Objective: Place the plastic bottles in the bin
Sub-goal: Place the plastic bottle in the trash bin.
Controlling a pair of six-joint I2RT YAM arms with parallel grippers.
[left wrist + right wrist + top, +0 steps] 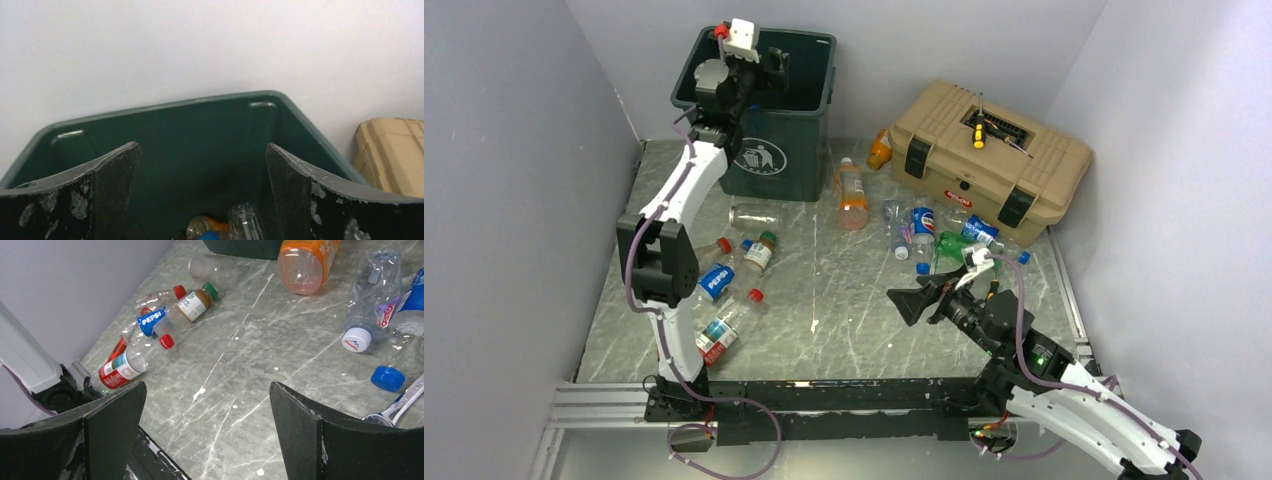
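Note:
The dark green bin [769, 150] stands at the back left. My left gripper [774, 65] hangs open and empty over its mouth; in the left wrist view the left gripper [202, 150] frames the bin's inner wall [200, 130], with a clear bottle [247, 220] and an orange one [205, 227] at the bottom. My right gripper [904, 300] [207, 387] is open and empty above bare table. An orange bottle [852, 195] [305, 260], a Pepsi bottle [716, 281] [151, 321], a red-labelled bottle [717, 338] [117, 369] and a crushed clear bottle [894, 225] [372, 295] lie on the table.
A tan toolbox [989, 165] stands at the back right with a yellow-handled screwdriver [979, 130] on its lid. More bottles cluster in front of it [954, 245]. The Pepsi bottle's blue cap [388, 378] and a metal tool [400, 405] lie near my right gripper. Walls close in on both sides.

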